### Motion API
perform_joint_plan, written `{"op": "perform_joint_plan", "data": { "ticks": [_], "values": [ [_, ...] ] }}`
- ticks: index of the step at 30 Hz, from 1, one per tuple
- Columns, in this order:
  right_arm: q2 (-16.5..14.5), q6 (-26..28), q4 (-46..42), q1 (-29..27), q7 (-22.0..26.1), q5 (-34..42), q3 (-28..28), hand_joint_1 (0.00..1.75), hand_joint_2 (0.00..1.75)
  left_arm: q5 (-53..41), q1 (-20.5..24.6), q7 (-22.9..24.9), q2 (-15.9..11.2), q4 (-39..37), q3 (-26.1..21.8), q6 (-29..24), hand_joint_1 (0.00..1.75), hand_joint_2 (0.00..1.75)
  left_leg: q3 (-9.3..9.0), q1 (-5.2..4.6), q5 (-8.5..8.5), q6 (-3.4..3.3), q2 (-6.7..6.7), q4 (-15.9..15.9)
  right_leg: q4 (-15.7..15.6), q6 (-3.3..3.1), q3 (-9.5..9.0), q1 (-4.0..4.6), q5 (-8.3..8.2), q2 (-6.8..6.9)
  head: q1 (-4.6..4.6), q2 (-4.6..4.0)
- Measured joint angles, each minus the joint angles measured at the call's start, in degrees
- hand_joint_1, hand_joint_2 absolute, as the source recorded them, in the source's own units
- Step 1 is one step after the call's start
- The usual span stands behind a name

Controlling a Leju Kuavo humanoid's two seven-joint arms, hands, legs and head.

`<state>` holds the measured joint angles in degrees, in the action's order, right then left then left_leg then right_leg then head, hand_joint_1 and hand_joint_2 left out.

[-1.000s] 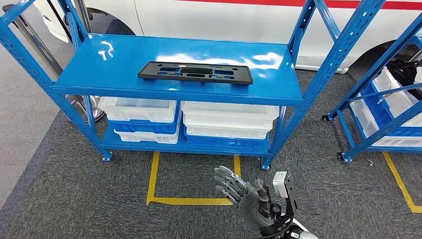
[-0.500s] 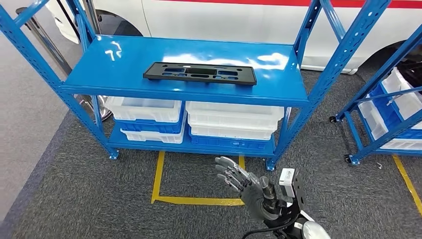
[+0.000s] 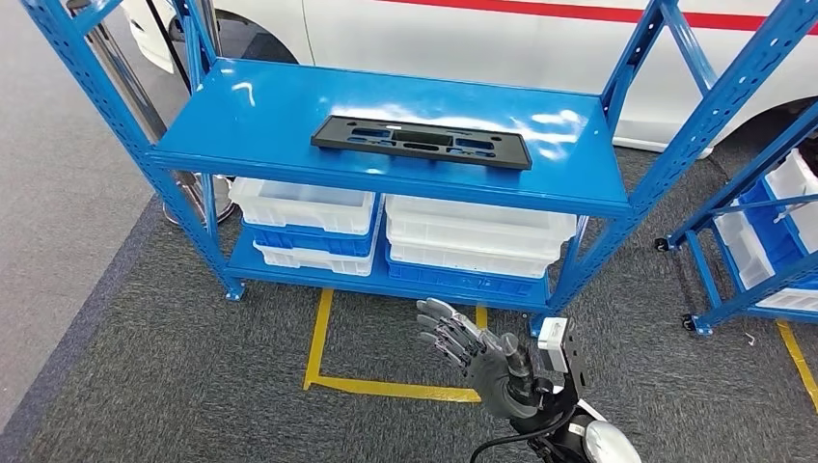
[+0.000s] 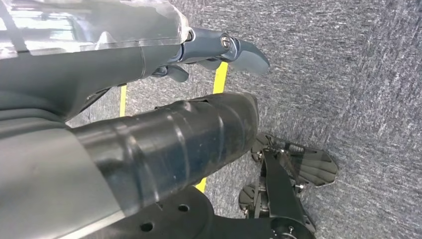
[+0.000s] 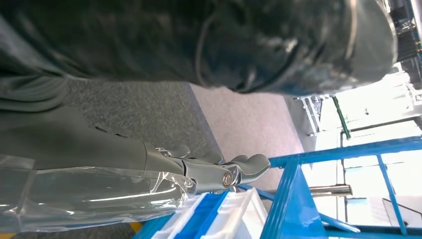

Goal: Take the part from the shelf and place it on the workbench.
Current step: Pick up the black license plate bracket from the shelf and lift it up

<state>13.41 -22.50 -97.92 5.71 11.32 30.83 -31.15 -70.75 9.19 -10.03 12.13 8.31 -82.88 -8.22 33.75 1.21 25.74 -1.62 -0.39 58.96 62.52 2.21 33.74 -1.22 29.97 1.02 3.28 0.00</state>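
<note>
The part (image 3: 421, 142) is a long flat black plastic plate with cut-outs. It lies on the top board of the blue shelf (image 3: 260, 116), a little right of the middle. My right hand (image 3: 477, 357) is raised low in front of the shelf with fingers spread and nothing in it, well short of the part. In the right wrist view that hand (image 5: 214, 172) reaches toward the blue frame (image 5: 293, 199). My left hand (image 4: 219, 47) hangs over the grey carpet, thumb and fingers stretched out, holding nothing.
White and blue bins (image 3: 473, 231) fill the lower shelf. A second blue rack (image 3: 762, 222) with bins stands at the right. Yellow tape (image 3: 386, 388) marks a square on the carpet before the shelf. A white vehicle (image 3: 482, 39) is parked behind.
The camera has moved: the whole shelf has slid right in the picture. My right hand keeps its spread pose, shifting a little right.
</note>
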Motion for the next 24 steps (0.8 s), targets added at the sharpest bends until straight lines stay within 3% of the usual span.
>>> {"op": "perform_joint_plan", "data": {
  "ticks": [2,3,4,5,7,9,11,14,15,17,19,20,21,22,24],
  "values": [
    [-0.02,-0.04,0.21,-0.03,-0.47,0.32,0.20,0.00,0.00,-0.08,-0.01,-0.14,-0.01,0.00,0.00,0.00,0.00,0.00,0.17,-0.18,-0.04,-0.31,-0.04,0.00,7.41,0.17,3.49,-0.03,3.70,-0.44,0.00,0.00],
    [-0.02,-0.05,0.37,-0.07,-0.60,0.35,0.25,0.00,0.00,-0.09,-0.04,-0.15,-0.01,0.00,0.00,0.00,0.00,0.00,0.24,-0.33,-0.05,-0.38,-0.07,0.00,10.72,0.14,5.17,-0.02,4.80,-0.51,-0.01,0.00],
    [-0.02,-0.04,0.51,-0.09,-0.67,0.38,0.28,0.00,0.00,-0.09,-0.07,-0.16,-0.02,0.00,0.00,0.00,0.00,0.00,0.26,-0.50,-0.05,-0.43,-0.13,0.01,12.24,-0.02,6.03,0.02,4.77,-0.54,-0.01,0.00],
    [-0.02,-0.04,0.61,-0.11,-0.71,0.39,0.30,0.00,0.00,-0.09,-0.08,-0.16,-0.02,0.00,0.00,0.00,0.00,0.00,0.24,-0.68,-0.06,-0.45,-0.22,0.01,11.58,-0.30,5.84,0.11,3.67,-0.58,-0.01,0.00],
    [-0.02,-0.04,0.68,-0.07,-0.71,0.41,0.34,0.00,0.00,-0.09,-0.03,-0.17,-0.01,-0.01,0.00,0.01,0.00,0.00,0.11,-0.94,-0.07,-0.47,-0.46,0.01,4.54,-1.33,2.57,0.56,-0.45,-0.82,-0.01,0.00],
    [-0.03,-0.05,0.68,0.01,-0.71,0.43,0.40,0.00,0.00,-0.09,0.06,-0.20,0.10,-0.02,0.00,0.05,0.00,0.00,0.11,-1.13,-0.09,-0.31,-0.62,0.00,-1.84,-2.39,-0.44,1.11,-2.70,-0.91,-0.03,0.00],
    [-0.04,-0.08,0.68,0.07,-0.71,0.44,0.45,0.00,0.00,-0.09,0.07,-0.22,0.20,-0.04,0.00,0.10,0.00,0.00,0.21,-1.08,-0.21,0.13,-0.66,-0.09,-3.51,-2.80,-1.06,1.48,-2.84,-0.78,-0.05,0.00],
    [-0.06,-0.08,0.67,0.09,-0.71,0.45,0.47,0.00,0.00,-0.09,0.09,-0.22,0.15,-0.04,0.00,0.13,0.00,0.00,0.55,-1.08,0.63,0.98,-0.49,0.84,-4.79,-3.19,-1.53,1.11,-3.60,-0.48,-0.08,0.00],
    [-0.09,-0.08,0.67,0.11,-0.71,0.45,0.47,0.00,0.00,-0.09,0.09,-0.22,0.11,-0.04,0.00,0.12,0.00,0.00,1.35,-1.07,1.92,1.24,-0.38,2.73,-5.24,-3.36,-1.72,0.88,-3.86,-0.33,-0.10,0.00],
    [-0.16,-0.09,0.75,0.07,-0.73,0.45,0.45,0.00,0.00,-0.10,0.06,-0.23,0.03,-0.03,0.00,0.10,0.00,0.00,4.40,-0.83,5.54,1.70,-0.21,9.40,-5.40,-3.57,-1.75,0.75,-4.02,-0.10,-0.16,0.00],
    [-0.19,-0.10,0.98,0.01,-0.79,0.45,0.43,0.00,0.00,-0.17,-0.03,-0.30,-0.02,-0.03,0.00,0.04,0.00,0.00,6.94,-0.59,7.24,2.17,-0.11,14.81,-5.23,-3.52,-1.63,0.75,-3.97,0.00,-0.16,0.00],
    [-0.19,-0.11,1.11,0.00,-0.81,0.45,0.42,0.00,0.00,-0.23,-0.09,-0.34,-0.04,-0.03,0.01,-0.01,0.00,0.00,6.87,-0.46,6.49,2.35,-0.05,14.70,-5.09,-3.44,-1.60,0.72,-3.89,0.01,-0.15,0.00],
    [-0.19,-0.11,1.20,0.01,-0.84,0.45,0.42,0.00,0.00,-0.28,-0.13,-0.39,-0.05,-0.03,0.01,-0.05,0.00,0.00,5.65,-0.33,4.79,2.49,0.03,12.32,-4.88,-3.29,-1.60,0.65,-3.75,0.00,-0.15,0.00],
    [-0.19,-0.13,1.26,0.01,-0.85,0.45,0.42,0.00,0.00,-0.35,-0.14,-0.44,-0.07,-0.02,0.03,-0.09,0.00,0.00,3.67,-0.20,2.84,2.57,0.15,8.34,-4.54,-3.06,-1.59,0.57,-3.52,0.00,-0.15,0.00],
    [-0.20,-0.15,1.32,0.06,-0.86,0.44,0.42,0.00,0.00,-0.49,-0.02,-0.51,-0.08,-0.03,0.09,-0.11,0.00,0.00,0.43,-0.27,0.79,2.30,0.21,1.99,-3.71,-2.42,-1.38,0.67,-3.00,-0.04,-0.14,0.00]
  ]
}}
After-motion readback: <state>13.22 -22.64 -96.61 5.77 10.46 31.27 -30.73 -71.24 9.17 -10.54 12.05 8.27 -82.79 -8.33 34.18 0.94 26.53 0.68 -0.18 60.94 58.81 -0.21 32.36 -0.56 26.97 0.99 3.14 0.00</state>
